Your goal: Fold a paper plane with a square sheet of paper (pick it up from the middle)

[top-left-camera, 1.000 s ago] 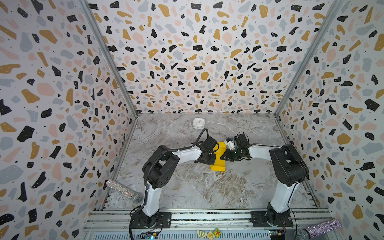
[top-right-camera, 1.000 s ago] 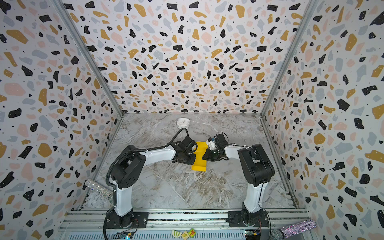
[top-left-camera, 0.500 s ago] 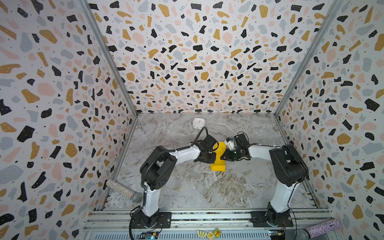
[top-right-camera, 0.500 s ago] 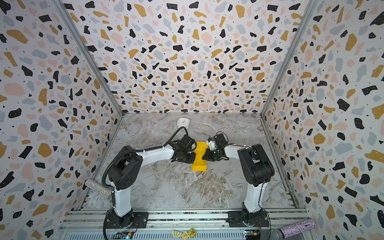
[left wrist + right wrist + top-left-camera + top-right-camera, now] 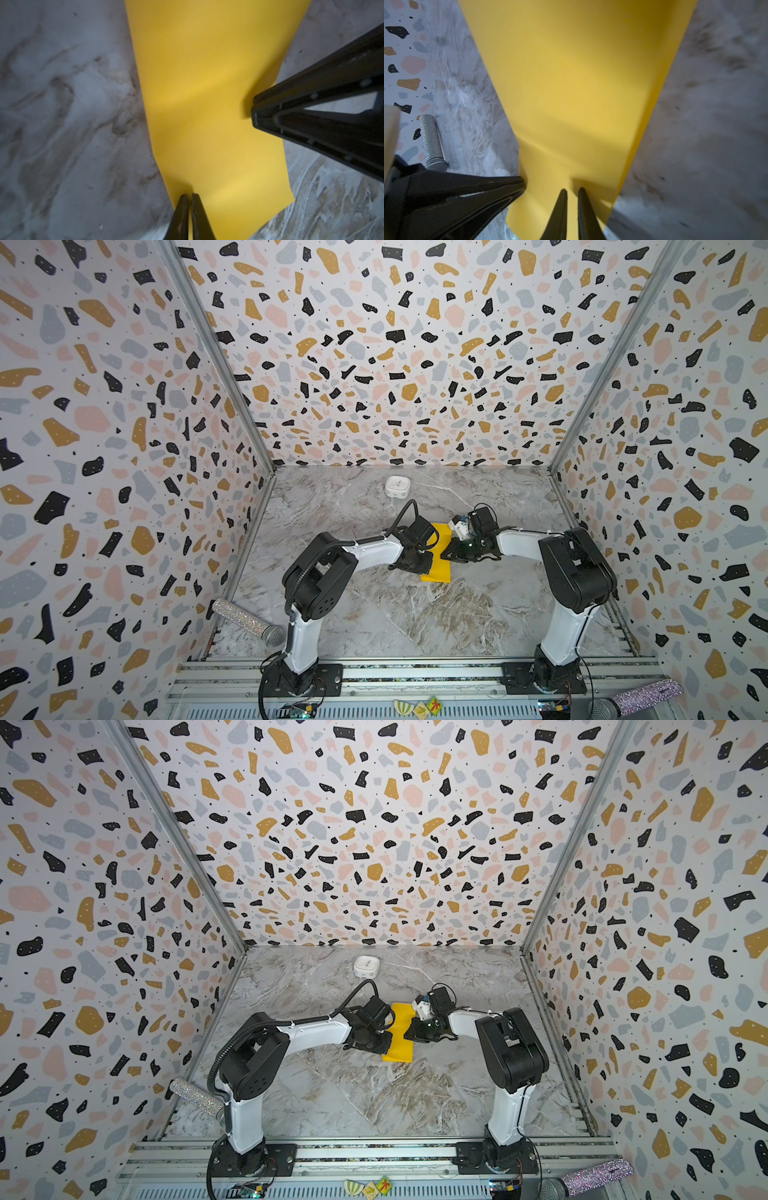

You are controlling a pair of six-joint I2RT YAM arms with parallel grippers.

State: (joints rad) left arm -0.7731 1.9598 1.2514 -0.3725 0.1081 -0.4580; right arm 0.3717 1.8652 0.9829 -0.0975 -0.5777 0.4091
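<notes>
**Yellow on grey marble**

We see the sheet of paper [image 5: 440, 568] in plain bright yellow. The table [image 5: 395, 614] is grey marble with brown and white veins. The walls [image 5: 395, 364] are white with black, ochre, pink and blue-grey flecks. The small box [image 5: 397, 486] is white, and the microphone [image 5: 245, 620] glitters silver. The left arm [image 5: 374, 556] and the right arm [image 5: 519, 540] are white and black.

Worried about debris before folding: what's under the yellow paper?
Marble tabletop shows around the yellow paper, over which the left pincer and right pincer reach. The patch beneath the sheet itself is covered.
</notes>
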